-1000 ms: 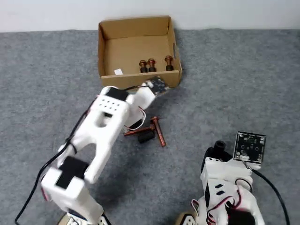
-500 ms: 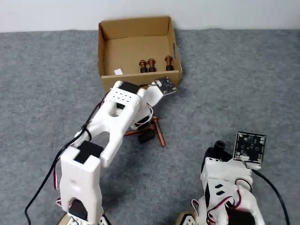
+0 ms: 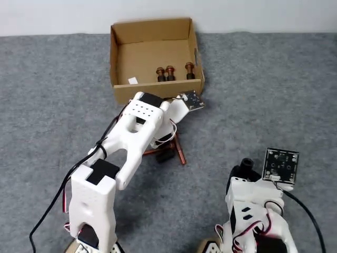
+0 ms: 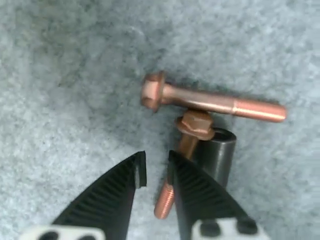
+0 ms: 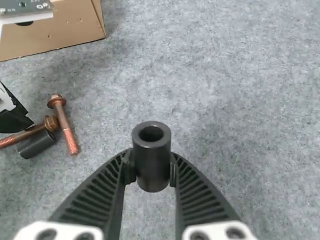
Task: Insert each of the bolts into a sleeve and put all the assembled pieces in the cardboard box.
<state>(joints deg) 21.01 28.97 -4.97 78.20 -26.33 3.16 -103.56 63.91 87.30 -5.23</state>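
Two copper bolts lie crossed on the grey carpet, one bare, the other resting with its head against a loose black sleeve. My left gripper hovers just above them, open by a narrow gap with nothing between its fingers. In the high view the left arm covers part of that pile; both bolts and the sleeve stick out. My right gripper is shut on another black sleeve, held upright, bore up, near the table's front right. The cardboard box holds three assembled pieces.
The box stands at the back centre, just beyond the left arm's wrist camera board. The right arm's camera board sticks out at front right. Grey carpet stretches open to the right of the bolts and between the two arms.
The left arm has swung forward and to the right, settling over the bolts and loose sleeve. The right arm and its sleeve have not moved.
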